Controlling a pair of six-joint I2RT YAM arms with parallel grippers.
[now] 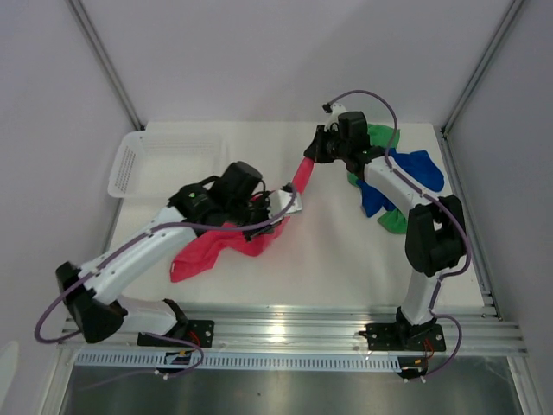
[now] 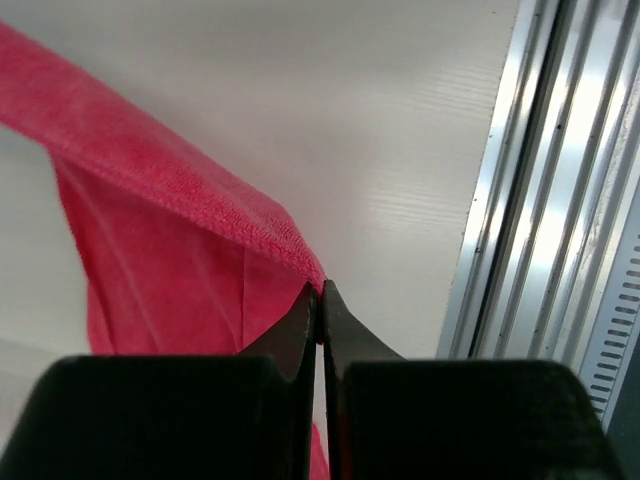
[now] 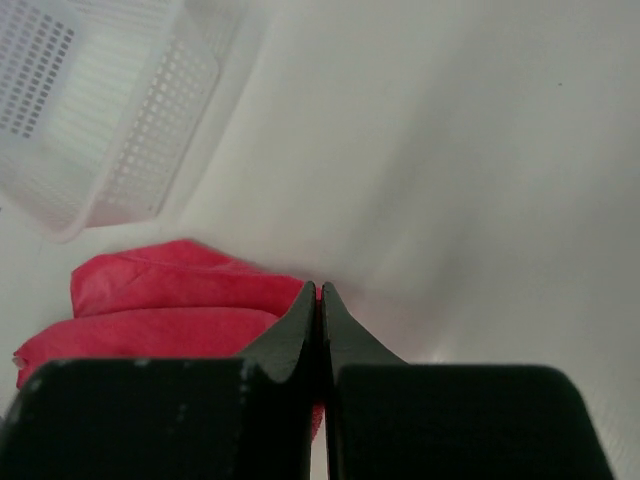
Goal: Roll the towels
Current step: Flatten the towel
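Between the two hands the pink-red towel [image 1: 220, 246] hangs stretched: the left hand [image 1: 292, 206] pinches one edge, the right hand [image 1: 313, 158] pinches another, and the rest droops onto the tabletop [image 1: 337, 259] beneath the left hand. The step looks like spreading it out; next it needs laying flat and smooth before rolling. Behind the right hand lie one blue towel [image 1: 423, 169] and one green towel [image 1: 381, 136]: three towels, none rolled. One basket [image 1: 130, 164] sits beyond the left hand.

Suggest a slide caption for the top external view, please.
Left gripper and right gripper pinch the pink-red towel, stretched between them; blue towel and green towel lie nearby.
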